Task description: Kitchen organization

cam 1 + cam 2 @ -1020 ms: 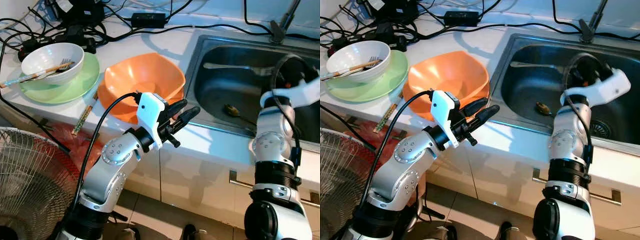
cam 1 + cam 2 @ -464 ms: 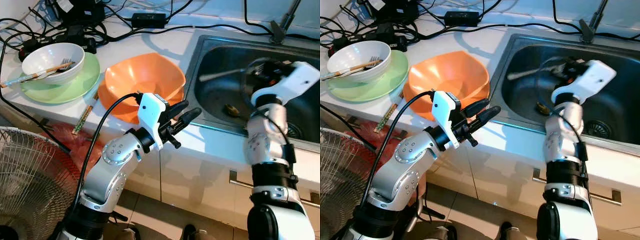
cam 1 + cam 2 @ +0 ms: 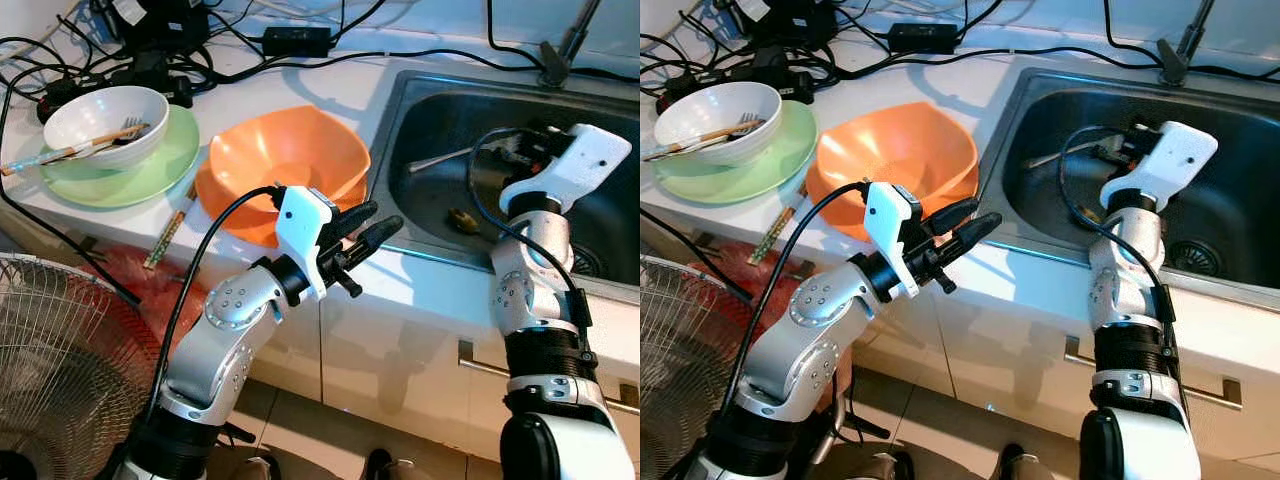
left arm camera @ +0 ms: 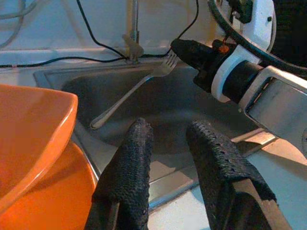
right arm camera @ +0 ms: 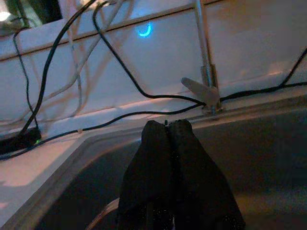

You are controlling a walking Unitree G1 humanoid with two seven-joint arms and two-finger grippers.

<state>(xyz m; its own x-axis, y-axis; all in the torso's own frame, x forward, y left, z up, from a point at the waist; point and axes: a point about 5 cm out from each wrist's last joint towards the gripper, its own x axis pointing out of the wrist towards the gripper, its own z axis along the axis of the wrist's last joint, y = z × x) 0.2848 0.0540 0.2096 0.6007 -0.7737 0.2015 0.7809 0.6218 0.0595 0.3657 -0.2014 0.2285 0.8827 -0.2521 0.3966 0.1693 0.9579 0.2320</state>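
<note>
My right gripper (image 4: pixel 184 49) is above the steel sink (image 3: pixel 392 112), shut on the head of a silver fork (image 4: pixel 128 94). The fork's handle slants down towards the sink's left wall (image 3: pixel 438 158). A small spoon (image 3: pixel 463 221) lies on the sink floor below it. My left gripper (image 3: pixel 373 222) hovers open over the counter's front edge, just right of the orange bowl (image 3: pixel 285 158). Further left, a white bowl (image 3: pixel 105 122) holding chopsticks and a fork sits on a green plate (image 3: pixel 160 165).
Loose chopsticks (image 3: pixel 172 228) lie at the counter edge left of the orange bowl. Black cables and a power adapter (image 3: pixel 295 40) crowd the back of the counter. The tap (image 3: pixel 558 52) stands behind the sink. A floor fan (image 3: pixel 50 350) stands at lower left.
The fork lay flat at the back of the sink; my right gripper has swung left and now holds it raised and tilted. The left arm has not moved.
</note>
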